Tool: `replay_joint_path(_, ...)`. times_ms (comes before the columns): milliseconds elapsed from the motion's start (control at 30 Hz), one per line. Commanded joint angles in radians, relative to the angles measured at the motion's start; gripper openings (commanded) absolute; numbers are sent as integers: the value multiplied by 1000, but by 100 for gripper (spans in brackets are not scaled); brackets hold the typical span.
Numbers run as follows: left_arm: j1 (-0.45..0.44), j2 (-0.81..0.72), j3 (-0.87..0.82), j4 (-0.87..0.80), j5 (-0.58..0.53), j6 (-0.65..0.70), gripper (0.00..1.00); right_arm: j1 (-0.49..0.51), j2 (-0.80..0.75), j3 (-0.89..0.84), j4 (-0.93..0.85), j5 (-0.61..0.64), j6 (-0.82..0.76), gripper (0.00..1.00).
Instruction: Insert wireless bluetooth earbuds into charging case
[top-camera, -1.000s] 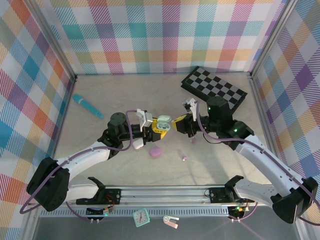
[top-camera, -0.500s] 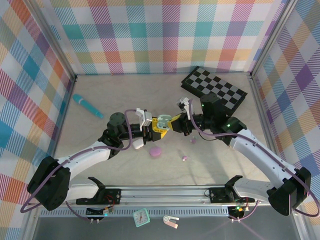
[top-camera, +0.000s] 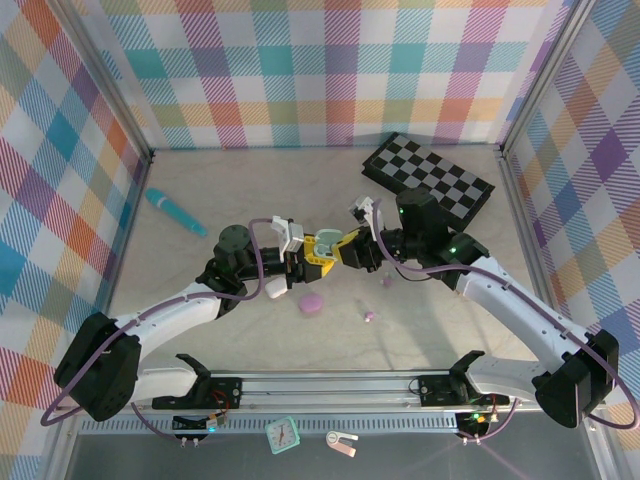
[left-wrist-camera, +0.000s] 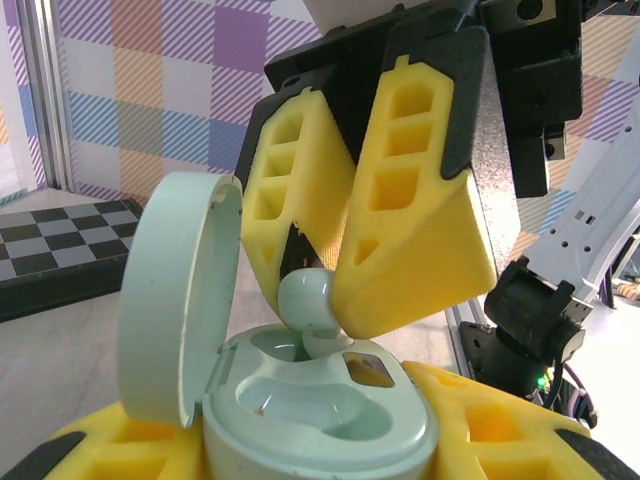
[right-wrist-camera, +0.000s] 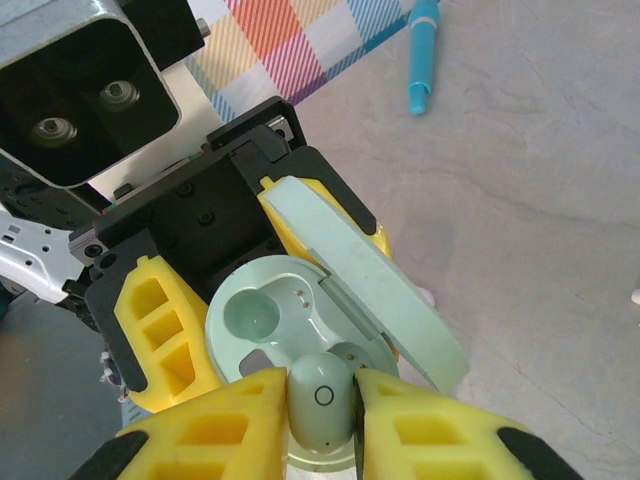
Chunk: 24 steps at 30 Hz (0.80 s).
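Step in hand: seating bud. Left gripper (top-camera: 316, 249) clamped on open case (left-wrist-camera: 330, 415), lid (left-wrist-camera: 175, 290) upright. Right gripper (top-camera: 345, 250) pinched on mint bud (right-wrist-camera: 322, 395), bud at mouth of one socket; other socket (right-wrist-camera: 250, 318) empty. Next: you press straight down, then release.

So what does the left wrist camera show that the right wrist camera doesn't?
Left wrist camera: the checkerboard in the background. Right wrist camera: a teal pen lying beyond the arms. Both: the open mint charging case held by the left gripper, and a mint earbud between the right gripper, just above its socket.
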Motion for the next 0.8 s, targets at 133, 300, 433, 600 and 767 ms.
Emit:
replay_joint_path(133, -4, -25, 8, 67, 22, -3, 35, 8, -16, 31, -7, 3, -4, 33)
replay_joint_path(300, -4, -24, 6, 71, 19, -3, 35, 9, -39, 32, -12, 11, 1, 37)
replay_joint_path(433, -5, -22, 6, 74, 19, -5, 35, 8, -63, 28, -8, 28, 10, 41)
replay_joint_path(600, -4, -20, 1, 88, 7, -4, 35, 8, -93, 16, -2, 47, 9, 46)
replay_joint_path(767, -3, -30, -19, 84, -34, 25, 35, 5, -220, -94, 47, 201, 3, 53)
